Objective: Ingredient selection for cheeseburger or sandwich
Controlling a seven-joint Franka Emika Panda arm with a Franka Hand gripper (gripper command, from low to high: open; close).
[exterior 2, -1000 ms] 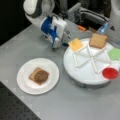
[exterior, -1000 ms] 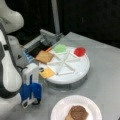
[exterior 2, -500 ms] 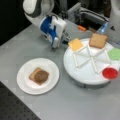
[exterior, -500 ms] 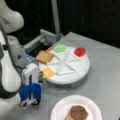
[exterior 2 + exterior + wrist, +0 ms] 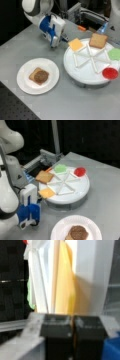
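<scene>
Cheese (image 5: 63,287) at shut gripper (image 5: 73,326) tips

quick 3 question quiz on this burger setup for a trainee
1. True or false: the patty lies on a toast slice on the paper plate.
2. Which piece on the divided tray is nearest the gripper? A red disc B lettuce C cheese
3. Fill in: the lettuce lies between the tray's toast and the ____.

Key: 1 true. 2 C, the cheese. 3 red disc.
</scene>
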